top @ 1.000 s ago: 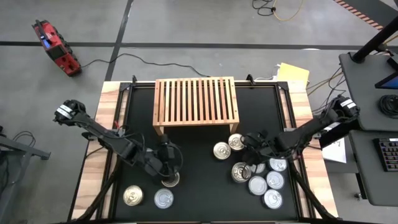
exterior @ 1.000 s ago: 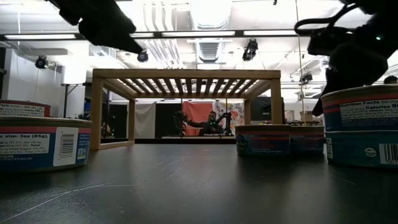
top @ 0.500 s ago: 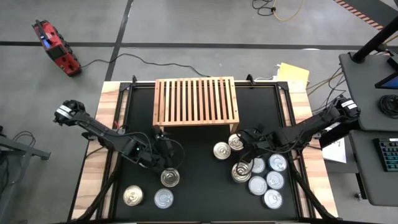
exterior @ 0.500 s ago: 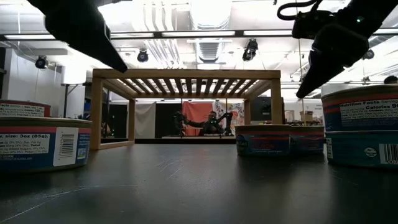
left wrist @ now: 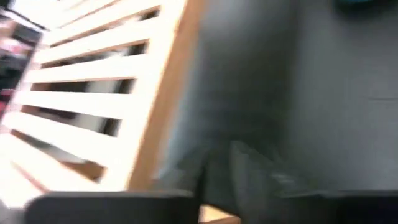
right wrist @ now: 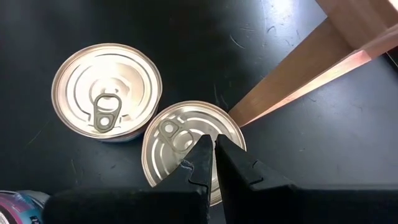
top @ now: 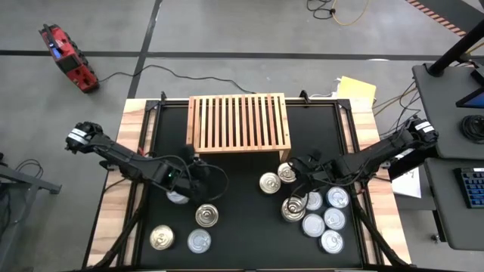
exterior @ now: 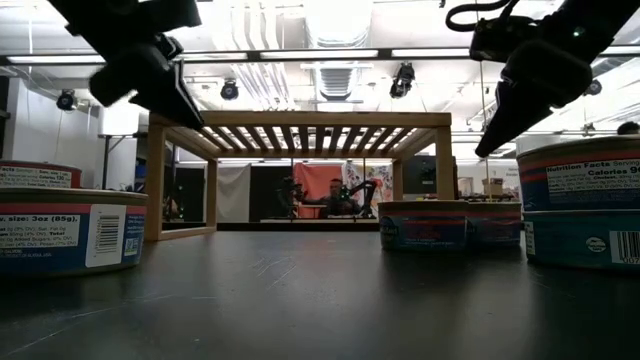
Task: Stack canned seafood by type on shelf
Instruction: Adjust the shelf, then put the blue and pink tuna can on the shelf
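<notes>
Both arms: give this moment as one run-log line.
left tool: near shelf corner, no can visible in it | right tool: shut, over can by shelf leg | shelf top: bare

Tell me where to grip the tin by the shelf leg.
Come straight down with the right gripper, opened, and grip the tin by its round side wall, since it lies flat, lid up. Keep clear of the neighbouring tin and the shelf leg.
</notes>
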Tool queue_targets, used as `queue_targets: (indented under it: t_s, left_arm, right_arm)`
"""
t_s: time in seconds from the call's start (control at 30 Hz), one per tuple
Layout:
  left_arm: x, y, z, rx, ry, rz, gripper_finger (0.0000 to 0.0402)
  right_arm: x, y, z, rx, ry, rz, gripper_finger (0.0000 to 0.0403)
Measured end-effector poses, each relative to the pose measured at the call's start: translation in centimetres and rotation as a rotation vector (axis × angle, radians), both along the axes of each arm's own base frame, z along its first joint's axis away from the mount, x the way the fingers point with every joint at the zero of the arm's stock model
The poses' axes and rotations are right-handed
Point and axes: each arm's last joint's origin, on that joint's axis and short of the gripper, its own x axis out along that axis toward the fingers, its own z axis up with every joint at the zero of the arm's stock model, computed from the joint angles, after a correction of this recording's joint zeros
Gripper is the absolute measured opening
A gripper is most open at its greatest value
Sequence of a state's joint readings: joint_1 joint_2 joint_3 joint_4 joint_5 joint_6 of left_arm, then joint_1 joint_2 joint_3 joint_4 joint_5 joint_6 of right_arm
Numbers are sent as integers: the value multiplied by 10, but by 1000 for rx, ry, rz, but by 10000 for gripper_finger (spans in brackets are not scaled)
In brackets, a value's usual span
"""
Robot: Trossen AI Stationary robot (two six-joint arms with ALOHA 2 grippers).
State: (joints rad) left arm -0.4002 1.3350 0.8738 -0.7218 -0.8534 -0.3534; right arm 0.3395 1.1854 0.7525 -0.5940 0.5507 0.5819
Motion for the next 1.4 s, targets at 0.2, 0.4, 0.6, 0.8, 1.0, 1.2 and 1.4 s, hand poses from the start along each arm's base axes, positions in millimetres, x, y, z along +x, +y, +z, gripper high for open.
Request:
queue_targets:
  t_s: [0.2, 0.4, 0.6, 0.8, 1.0, 1.2, 1.4]
  left_arm:
    - [-2, 6, -1, 45, 28, 27, 7]
    - [-3, 18, -1, 96, 49, 91, 1]
    - [-1, 26, -2, 89, 46, 130, 0]
    - [4, 13, 9, -27, -16, 93, 0]
    - [11, -13, 24, -112, -156, -6, 0]
    - [10, -38, 20, -153, -251, -128, 0]
    - [11, -56, 17, -213, -396, -208, 0]
  right_arm:
    - [0, 0, 0, 0, 0, -1, 12]
    - [0, 0, 0, -1, -1, -1, 12]
    - [0, 0, 0, 0, -2, -2, 12]
    - [-2, 0, -2, 55, 17, -32, 12]
    - [-12, -2, -6, 102, 82, -135, 12]
    - [-17, -3, -16, 144, 127, -132, 12]
    - [-6, 2, -16, 177, 22, -37, 12]
